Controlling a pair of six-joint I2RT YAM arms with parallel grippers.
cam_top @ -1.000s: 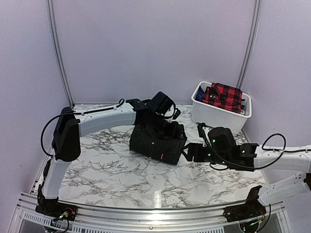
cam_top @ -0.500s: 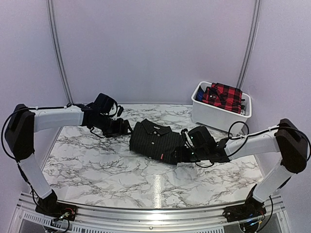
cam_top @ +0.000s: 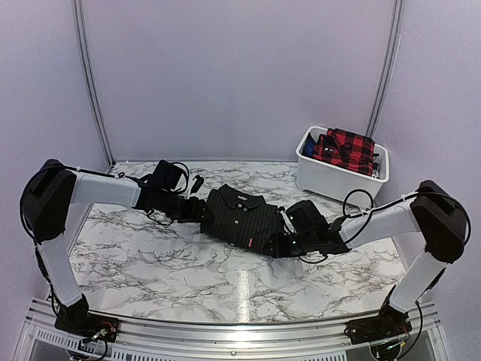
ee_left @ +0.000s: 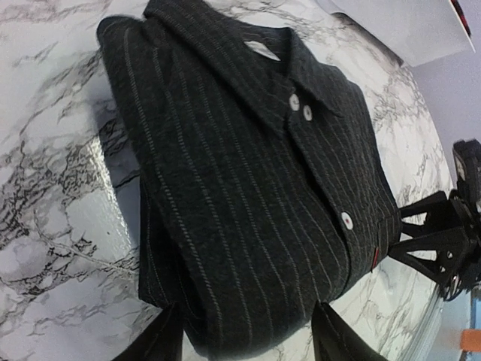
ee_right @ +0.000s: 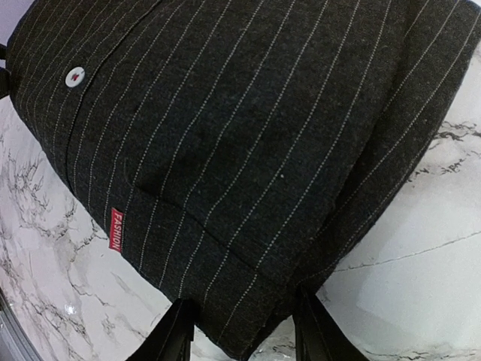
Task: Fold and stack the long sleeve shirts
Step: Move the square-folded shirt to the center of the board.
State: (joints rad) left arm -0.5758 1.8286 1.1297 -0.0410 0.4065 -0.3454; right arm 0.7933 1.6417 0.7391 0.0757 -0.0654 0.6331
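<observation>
Pinstripe shirt [cam_top: 242, 219] folded on marble table [cam_top: 165, 271]. I see left gripper [cam_top: 197, 211], right gripper [cam_top: 282, 242] straddling opposite ends; can't tell if clamped.

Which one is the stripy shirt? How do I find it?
Look at the marble table. In its middle lies a folded black shirt with thin pale stripes and a tiny red tag. The other shirt is red plaid and sits in the white bin.

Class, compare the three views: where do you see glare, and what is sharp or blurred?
Top external: a pale glare streak on the marble table near the front. Left wrist: the table shines white beside the pinstriped shirt. Right wrist: stripes and red label sharp; the dark fingers soft-edged.
</observation>
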